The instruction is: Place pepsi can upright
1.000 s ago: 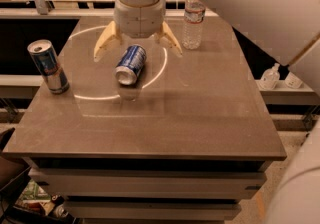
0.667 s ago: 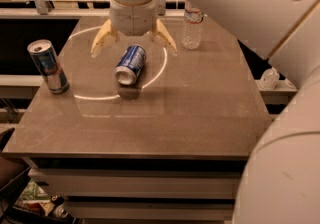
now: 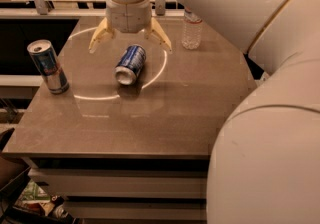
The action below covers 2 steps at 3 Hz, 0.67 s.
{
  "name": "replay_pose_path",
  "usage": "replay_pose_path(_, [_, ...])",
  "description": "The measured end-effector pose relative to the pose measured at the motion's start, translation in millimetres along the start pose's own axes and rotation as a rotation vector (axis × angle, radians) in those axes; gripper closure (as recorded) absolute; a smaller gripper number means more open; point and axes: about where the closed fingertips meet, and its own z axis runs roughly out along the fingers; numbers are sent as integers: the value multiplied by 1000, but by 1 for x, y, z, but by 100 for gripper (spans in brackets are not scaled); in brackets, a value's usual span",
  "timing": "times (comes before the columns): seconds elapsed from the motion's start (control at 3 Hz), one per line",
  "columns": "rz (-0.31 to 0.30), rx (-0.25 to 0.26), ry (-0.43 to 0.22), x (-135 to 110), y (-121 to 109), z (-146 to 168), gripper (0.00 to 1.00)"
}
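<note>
The arm [image 3: 270, 158] fills the lower right of the frame with its white bulk. Past it the brown table [image 3: 150, 123] spreads across the middle. At centre left a slim can [image 3: 48, 66] stands upright near the table's left edge. The pepsi can [image 3: 131, 64] lies on its side a little above and left of centre (silver end toward the lower left), inside a thin ring of light [image 3: 100, 97]. Just above it in the frame hangs the gripper [image 3: 131, 47], its fingers [image 3: 97, 40] spread wide to either side, holding nothing, neither tip touching the can. Farther back, upper centre-right, stands a clear bottle [image 3: 191, 30].
</note>
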Motion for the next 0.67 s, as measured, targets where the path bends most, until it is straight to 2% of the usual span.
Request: replay_pose_path(0.67, [41,8,44,-20,3,23,0])
